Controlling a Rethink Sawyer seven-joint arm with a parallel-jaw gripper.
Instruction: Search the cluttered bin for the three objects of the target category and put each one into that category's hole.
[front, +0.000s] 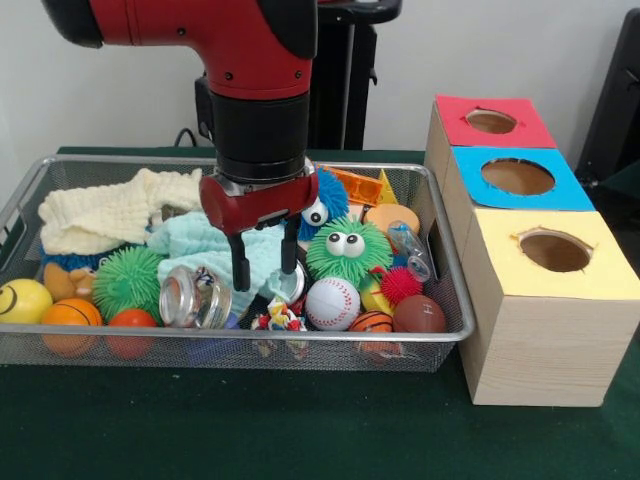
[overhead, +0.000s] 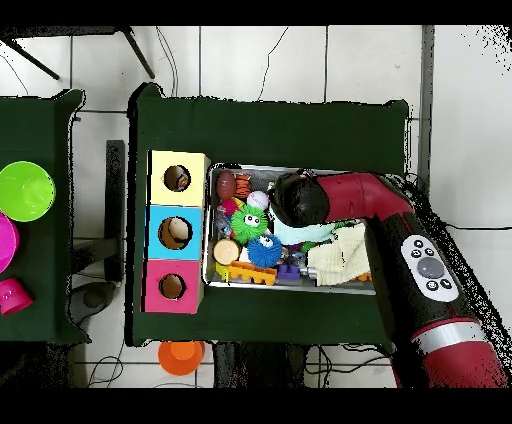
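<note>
The wire bin (front: 440, 337) is holding balls, cloths, a jar and one printed bundle (front: 279, 319) against its near rim. The gripper (front: 264, 268) is hanging above it, fingers (front: 240, 272) spread apart, gripping nothing. The yellow-ringed hole (front: 555, 251) is sitting toward the counter's (front: 300, 430) near right corner.

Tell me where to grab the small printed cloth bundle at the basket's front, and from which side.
Pinch the ruffled printed cloth bundle by its bunched top, coming straight down. It lies low against the wire mesh basket's front wall, between the clear glass jar and white baseball, so sideways approaches look blocked.
</note>
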